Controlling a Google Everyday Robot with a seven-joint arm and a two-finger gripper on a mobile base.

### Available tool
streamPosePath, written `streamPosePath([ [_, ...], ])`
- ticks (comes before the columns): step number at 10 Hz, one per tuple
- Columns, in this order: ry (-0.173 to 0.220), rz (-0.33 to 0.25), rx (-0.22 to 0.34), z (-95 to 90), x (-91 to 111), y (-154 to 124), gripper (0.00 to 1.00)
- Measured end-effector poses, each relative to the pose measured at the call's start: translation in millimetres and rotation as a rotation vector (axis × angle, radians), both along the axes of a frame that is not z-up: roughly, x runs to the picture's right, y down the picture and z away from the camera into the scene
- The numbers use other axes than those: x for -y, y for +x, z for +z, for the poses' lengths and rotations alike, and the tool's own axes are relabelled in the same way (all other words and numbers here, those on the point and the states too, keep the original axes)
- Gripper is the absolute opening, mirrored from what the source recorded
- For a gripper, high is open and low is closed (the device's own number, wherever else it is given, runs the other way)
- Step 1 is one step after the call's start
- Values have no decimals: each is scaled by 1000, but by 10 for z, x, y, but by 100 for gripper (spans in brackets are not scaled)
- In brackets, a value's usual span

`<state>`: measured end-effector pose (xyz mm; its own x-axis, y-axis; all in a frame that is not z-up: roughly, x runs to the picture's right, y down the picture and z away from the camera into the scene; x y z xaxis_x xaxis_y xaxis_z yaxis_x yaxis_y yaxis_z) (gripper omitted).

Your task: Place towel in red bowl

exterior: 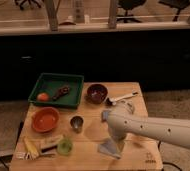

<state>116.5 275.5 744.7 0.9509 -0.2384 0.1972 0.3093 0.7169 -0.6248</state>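
A white robot arm is reaching in from the right, its gripper (116, 136) hanging over the grey-blue towel (109, 148) at lower centre of the wooden table (90, 137) (whether it is apart or clamped, I cannot tell). The red bowl (44, 119) is sitting well apart, at left. The likely risk is the limp cloth slipping free, or dragging against the metal cup (77, 123) between them.

Mostly behind the arm (158, 129), claw (115, 140) just above towel (108, 149).
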Motion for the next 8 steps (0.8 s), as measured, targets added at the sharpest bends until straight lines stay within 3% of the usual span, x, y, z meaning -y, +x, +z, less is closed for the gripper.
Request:
streamPosePath([
  [8,-2,-32,17,60,-70,6,80],
])
